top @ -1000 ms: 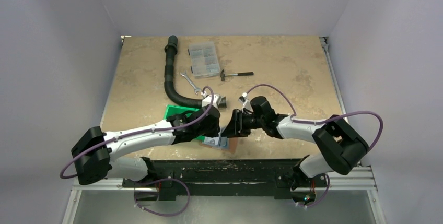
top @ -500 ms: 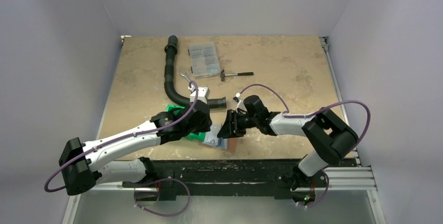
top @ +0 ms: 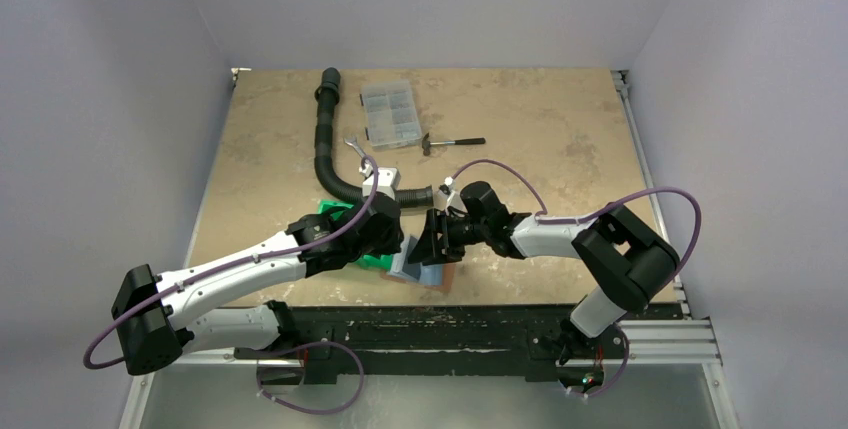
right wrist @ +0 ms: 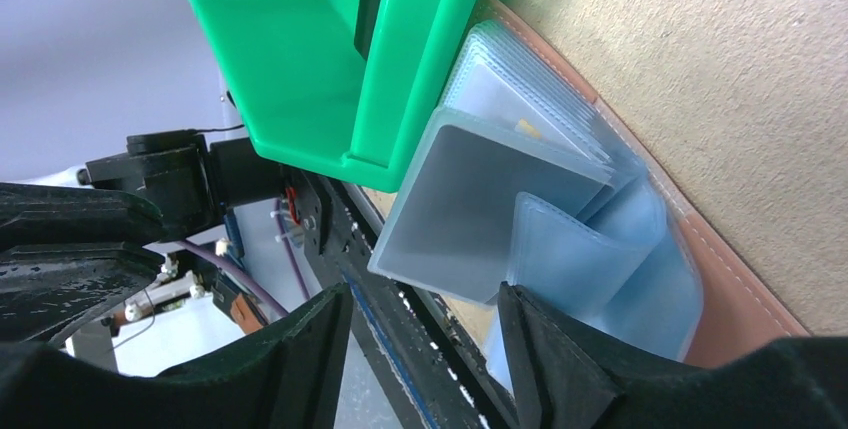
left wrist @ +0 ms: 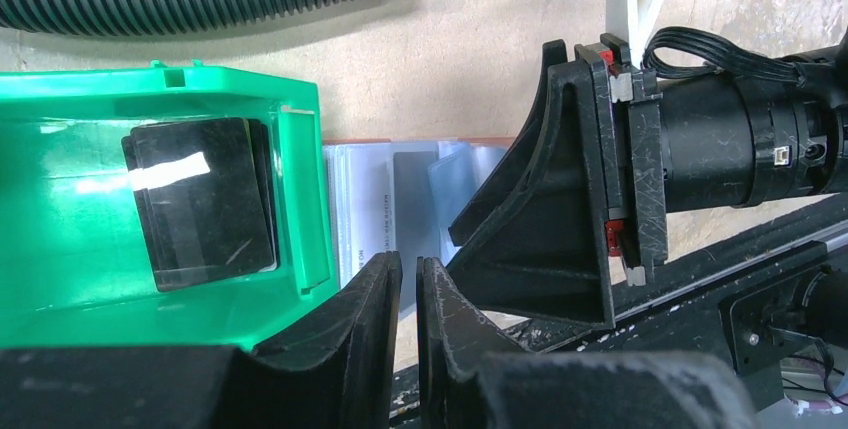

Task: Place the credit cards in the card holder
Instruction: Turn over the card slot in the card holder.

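The card holder (top: 428,274) lies open near the table's front edge, reddish-brown outside with grey-blue pockets fanned up. It also shows in the left wrist view (left wrist: 395,194) and the right wrist view (right wrist: 600,199). A stack of dark cards (left wrist: 200,204) lies in the green bin (left wrist: 100,289) just left of it. My left gripper (left wrist: 408,261) is slightly open and empty, hovering over the bin's right wall and the holder's left edge. My right gripper (right wrist: 425,299) is open, its jaws astride a raised pocket leaf (right wrist: 470,209). The two grippers (top: 395,237) (top: 432,241) are close together.
A black corrugated hose (top: 325,149) curves along the left, ending behind the bin. A clear compartment box (top: 390,114), a small hammer (top: 452,141) and a wrench (top: 362,157) lie further back. The black front rail (top: 430,317) runs just below the holder.
My left arm has swung left and back, its gripper now over the bin's right side. My right gripper has barely moved and is still at the open holder's pockets.
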### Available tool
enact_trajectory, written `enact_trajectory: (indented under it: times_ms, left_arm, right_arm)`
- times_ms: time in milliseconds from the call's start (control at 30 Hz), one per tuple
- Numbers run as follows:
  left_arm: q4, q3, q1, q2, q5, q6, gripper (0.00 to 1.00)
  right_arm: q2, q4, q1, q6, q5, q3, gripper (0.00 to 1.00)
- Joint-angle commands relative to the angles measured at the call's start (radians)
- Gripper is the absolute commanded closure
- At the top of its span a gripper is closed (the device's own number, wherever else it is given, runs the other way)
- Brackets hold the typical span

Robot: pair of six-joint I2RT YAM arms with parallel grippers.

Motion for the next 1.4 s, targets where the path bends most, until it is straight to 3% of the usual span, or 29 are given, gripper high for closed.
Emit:
enact_trajectory:
  times_ms: [0,333,533,833,1000,1167,1267,1367]
  left_arm:
    - [0.031,0.03,0.003,-0.011,0.011,0.011,0.83]
    - [0.111,0.005,0.003,0.004,0.097,-0.002,0.83]
    - [0.266,-0.072,0.004,0.076,0.21,-0.041,0.86]
    - [0.3,-0.136,0.005,0.22,0.165,-0.03,0.96]
    - [0.265,-0.194,0.008,0.21,0.032,-0.053,0.98]
    - [0.26,-0.215,0.013,0.216,0.018,-0.072,0.98]
    - [0.255,-0.214,0.013,0.225,0.018,-0.077,0.99]
    - [0.26,-0.211,0.013,0.226,0.023,-0.075,0.99]
  right_arm:
    - [-0.023,0.024,0.006,0.001,-0.005,0.021,0.34]
    - [-0.101,-0.089,0.006,-0.047,0.086,-0.028,0.19]
    - [-0.162,-0.145,0.006,-0.069,0.114,-0.059,0.19]
    - [-0.163,-0.176,0.006,-0.109,0.16,-0.098,0.46]
    - [-0.15,-0.209,0.006,-0.145,0.222,-0.107,0.49]
    - [-0.128,-0.204,0.006,-0.16,0.252,-0.102,0.53]
    - [-0.115,-0.2,0.006,-0.161,0.269,-0.099,0.62]
    - [-0.122,-0.231,0.005,-0.16,0.326,-0.098,0.78]
